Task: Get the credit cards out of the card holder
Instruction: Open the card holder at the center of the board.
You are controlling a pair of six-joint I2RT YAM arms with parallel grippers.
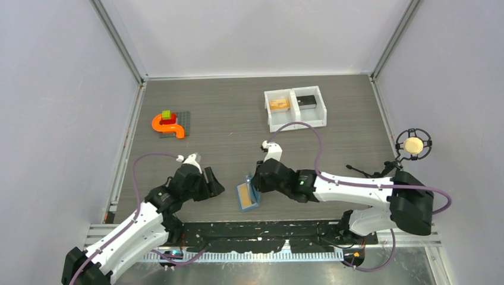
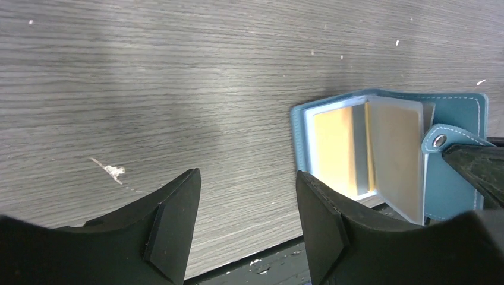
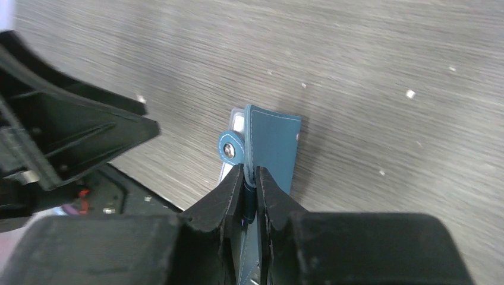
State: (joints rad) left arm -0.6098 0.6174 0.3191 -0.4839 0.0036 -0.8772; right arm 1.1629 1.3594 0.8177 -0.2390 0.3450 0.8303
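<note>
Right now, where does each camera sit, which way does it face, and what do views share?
Top external: above and behind the bases, looking down on the table; the left arm and right arm show.
Left wrist: on the left arm, facing down past the open left gripper toward the card holder; its two fingers show.
Right wrist: on the right arm, facing along the right gripper, shut on the card holder's cover; its fingers show.
Shared: all three show the card holder; each wrist view catches the other gripper.

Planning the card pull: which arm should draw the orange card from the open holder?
Left. The left tool stands open beside the card holder, facing the orange card; the right tool pinches its cover.
</note>
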